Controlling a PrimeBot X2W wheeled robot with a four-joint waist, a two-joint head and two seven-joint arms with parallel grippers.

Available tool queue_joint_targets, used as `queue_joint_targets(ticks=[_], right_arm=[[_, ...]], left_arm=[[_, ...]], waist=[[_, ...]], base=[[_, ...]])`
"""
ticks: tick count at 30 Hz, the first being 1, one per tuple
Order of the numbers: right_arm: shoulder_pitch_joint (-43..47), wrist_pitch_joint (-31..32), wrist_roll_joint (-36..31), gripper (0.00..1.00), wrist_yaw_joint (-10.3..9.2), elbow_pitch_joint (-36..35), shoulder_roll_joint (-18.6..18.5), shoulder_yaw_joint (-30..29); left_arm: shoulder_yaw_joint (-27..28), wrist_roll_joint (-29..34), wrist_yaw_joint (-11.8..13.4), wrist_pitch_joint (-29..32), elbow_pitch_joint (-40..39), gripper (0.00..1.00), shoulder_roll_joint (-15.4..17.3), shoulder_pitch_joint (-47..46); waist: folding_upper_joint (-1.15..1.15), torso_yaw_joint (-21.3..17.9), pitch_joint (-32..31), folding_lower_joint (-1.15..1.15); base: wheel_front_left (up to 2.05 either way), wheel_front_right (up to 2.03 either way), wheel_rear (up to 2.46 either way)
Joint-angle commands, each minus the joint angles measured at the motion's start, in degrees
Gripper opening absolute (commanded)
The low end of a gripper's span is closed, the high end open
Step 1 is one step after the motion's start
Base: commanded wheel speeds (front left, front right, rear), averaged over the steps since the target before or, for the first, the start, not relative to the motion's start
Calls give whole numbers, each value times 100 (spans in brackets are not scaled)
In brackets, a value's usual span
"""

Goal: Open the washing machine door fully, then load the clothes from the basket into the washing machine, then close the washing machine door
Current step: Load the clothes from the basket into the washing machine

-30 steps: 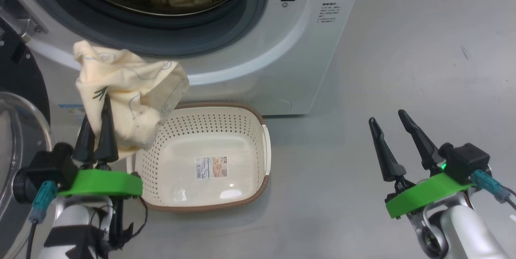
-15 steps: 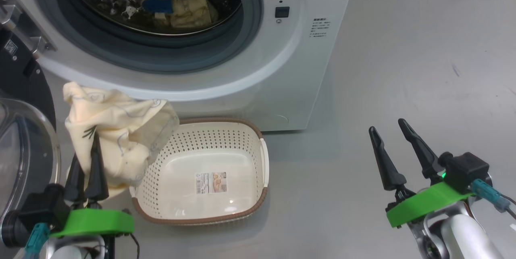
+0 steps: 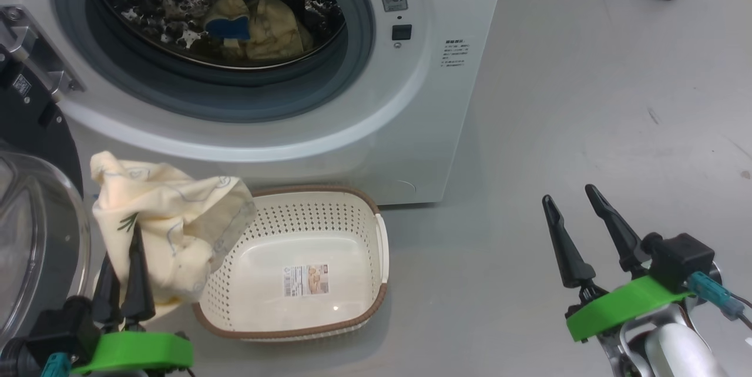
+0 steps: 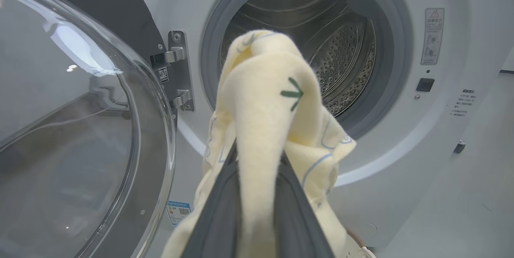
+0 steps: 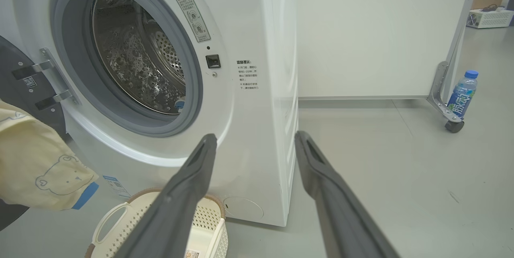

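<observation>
The white washing machine [image 3: 411, 130] stands with its door [image 3: 35, 236] swung wide to the left. Cream and blue clothes [image 3: 258, 19] lie in the steel drum [image 4: 341, 49]. My left gripper [image 3: 120, 256] is shut on a cream-yellow garment [image 3: 164, 230] with line drawings, held up beside the basket's left end and below the drum opening. That garment [image 4: 269, 129] drapes over the fingers in the left wrist view. The cream basket [image 3: 305, 318] sits on the floor before the machine, with just a label on its floor. My right gripper [image 3: 576, 212] hangs open over the floor to the right.
Grey floor [image 3: 587, 101] spreads to the right of the machine. A caster wheel [image 5: 453, 125] of a white panel and a blue-capped water bottle [image 5: 461, 93] stand farther right. The door hinge [image 4: 176, 69] is at the opening's left.
The head view has tilted up, showing more of the drum. The left gripper with the garment sits lower in that view; the right gripper has hardly moved.
</observation>
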Motion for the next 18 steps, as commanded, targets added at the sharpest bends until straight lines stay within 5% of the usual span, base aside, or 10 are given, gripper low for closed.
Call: queue_joint_targets(ticks=[1, 18], right_arm=[[-69, -55, -71, 100, -2, -200, -77, 70], [-26, -55, -36, 100, -2, -157, -143, 80]], left_arm=[[246, 4, 44, -27, -249, 0, 149, -121], [212, -70, 121, -19, -233, 0, 148, 11]], waist=[[0, 7, -10, 0], [0, 18, -126, 0]], base=[[0, 0, 0], [0, 0, 0]])
